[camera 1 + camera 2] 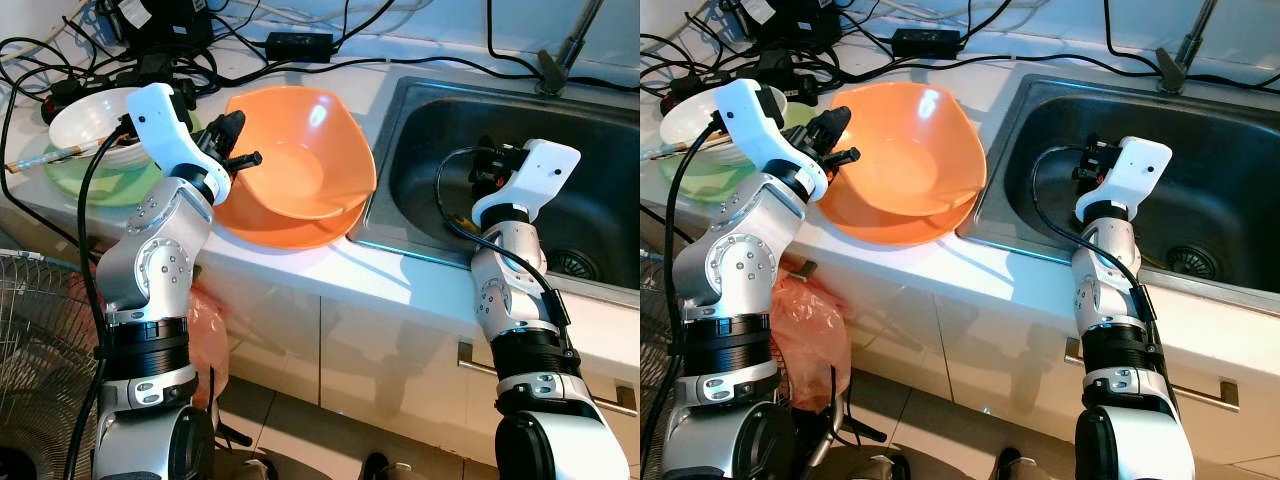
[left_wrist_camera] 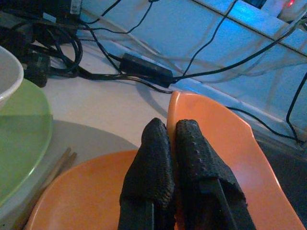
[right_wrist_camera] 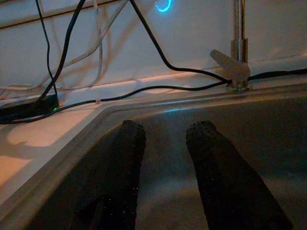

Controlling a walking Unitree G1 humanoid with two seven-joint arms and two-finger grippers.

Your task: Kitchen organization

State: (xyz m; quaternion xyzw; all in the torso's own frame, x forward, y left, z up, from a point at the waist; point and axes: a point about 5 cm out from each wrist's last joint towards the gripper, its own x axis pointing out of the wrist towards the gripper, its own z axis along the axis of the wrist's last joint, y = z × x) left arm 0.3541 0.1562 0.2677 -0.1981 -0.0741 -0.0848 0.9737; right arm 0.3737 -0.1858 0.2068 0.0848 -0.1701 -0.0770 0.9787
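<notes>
Centrally, the tilted orange bowl [image 1: 300, 160] is pinched at its rim by the left gripper [image 2: 173, 143], opening facing upper right. The right gripper [image 3: 165, 143] is held spread over the sink [image 1: 600, 140].

The white surface [image 1: 300, 262] is occupied by an orange plate [image 1: 270, 225] at centre, a green plate [image 1: 95, 185] at nine o'clock, black cables [image 1: 170, 55] at eleven, and a sink [image 1: 600, 170] at three.

Both eye views look steeply down on the counter [image 1: 300, 262] and sink [image 1: 1230, 180], sharing nearly everything. Each wrist camera sits close behind its fingers, the right one seemingly facing the tap [image 3: 237, 52].
</notes>
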